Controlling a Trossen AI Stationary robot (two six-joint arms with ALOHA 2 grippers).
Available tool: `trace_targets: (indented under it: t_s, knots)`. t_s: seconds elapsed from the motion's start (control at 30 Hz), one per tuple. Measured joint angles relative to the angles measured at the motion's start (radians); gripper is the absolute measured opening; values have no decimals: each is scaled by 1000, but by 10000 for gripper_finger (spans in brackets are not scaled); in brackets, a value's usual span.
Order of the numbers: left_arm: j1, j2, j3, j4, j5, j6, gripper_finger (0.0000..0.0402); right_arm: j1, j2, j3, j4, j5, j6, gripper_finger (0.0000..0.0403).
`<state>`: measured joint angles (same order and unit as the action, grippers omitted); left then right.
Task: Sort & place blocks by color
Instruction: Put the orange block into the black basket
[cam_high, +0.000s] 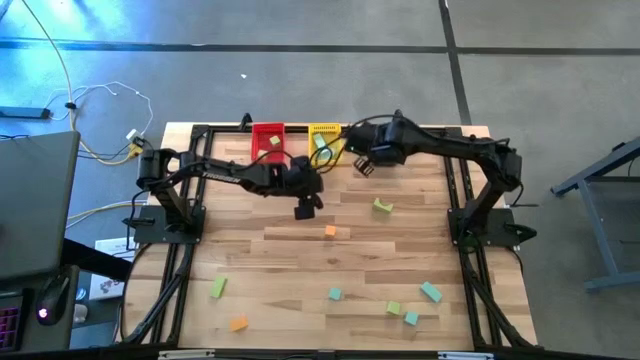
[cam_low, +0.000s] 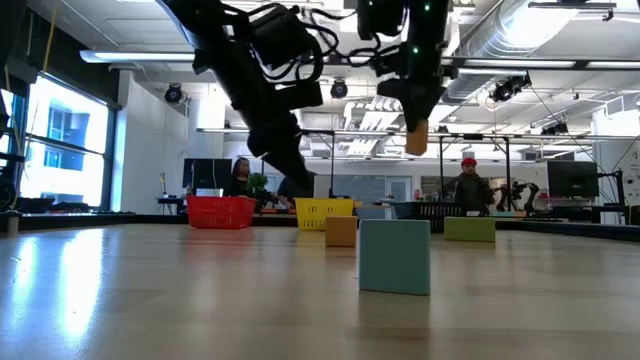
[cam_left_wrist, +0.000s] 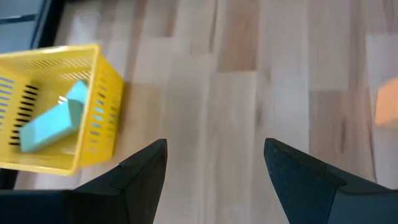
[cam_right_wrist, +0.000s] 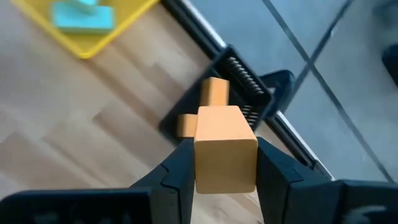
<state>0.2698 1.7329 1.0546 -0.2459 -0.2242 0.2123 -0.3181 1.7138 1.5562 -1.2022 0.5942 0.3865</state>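
Right gripper (cam_right_wrist: 225, 163) clamped on orange block (cam_right_wrist: 225, 146) above black bin (cam_right_wrist: 245, 84), yellow bin (cam_high: 322, 131) at 9 o'clock, left gripper (cam_left_wrist: 214, 163) spread wide, empty

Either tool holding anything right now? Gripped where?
Right tool holds an orange block, pinched on its two opposite side faces, above the black bin. Left tool is open and holds nothing.
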Motion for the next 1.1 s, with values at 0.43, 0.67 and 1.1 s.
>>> trace_targets:
  t_s: [0.43, 0.67, 1.1]
  knots:
    - [-92, 0, 0, -95, -64, 0, 255, -297, 46, -1, 3, -329, -100, 102]
    - [-118, 0, 0, -170, -136, -2, 255, -403, 131, -1, 19, -518, -205, 102]
    - [-143, 0, 0, -312, -154, -56, 255, -476, 205, -1, 72, -644, -230, 146]
